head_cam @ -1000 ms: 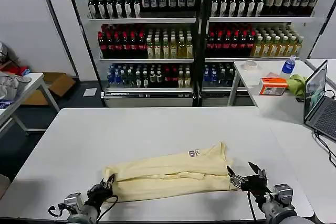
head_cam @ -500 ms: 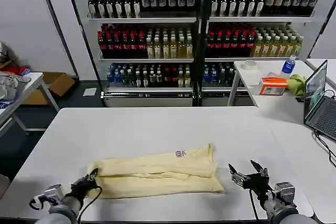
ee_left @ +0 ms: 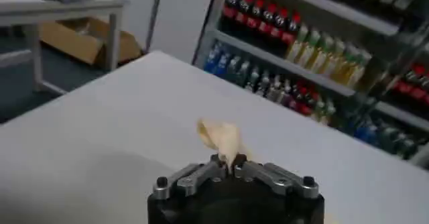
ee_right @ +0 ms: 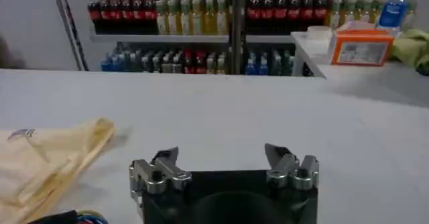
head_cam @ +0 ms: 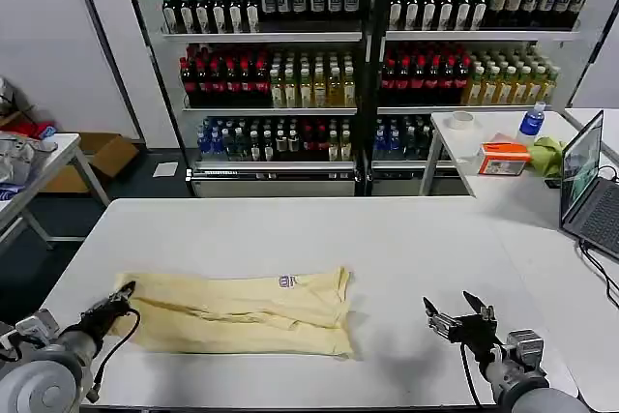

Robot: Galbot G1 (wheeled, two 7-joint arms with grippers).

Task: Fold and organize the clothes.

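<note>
Cream T-shirt (head_cam: 242,309) edge pinched — left gripper (head_cam: 124,294).

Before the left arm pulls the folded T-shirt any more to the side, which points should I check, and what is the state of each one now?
1. Left gripper shut on T-shirt corner: ok.
2. Right gripper open, apart from the shirt: ok.
3. Shirt lies wholly on the white table: ok.
4. Room between shirt and the table's left edge: little, not ok for a long pull.
5. Fold lies flat: not ok, wrinkles show.
6. Strength of the pinch: cannot tell.
</note>
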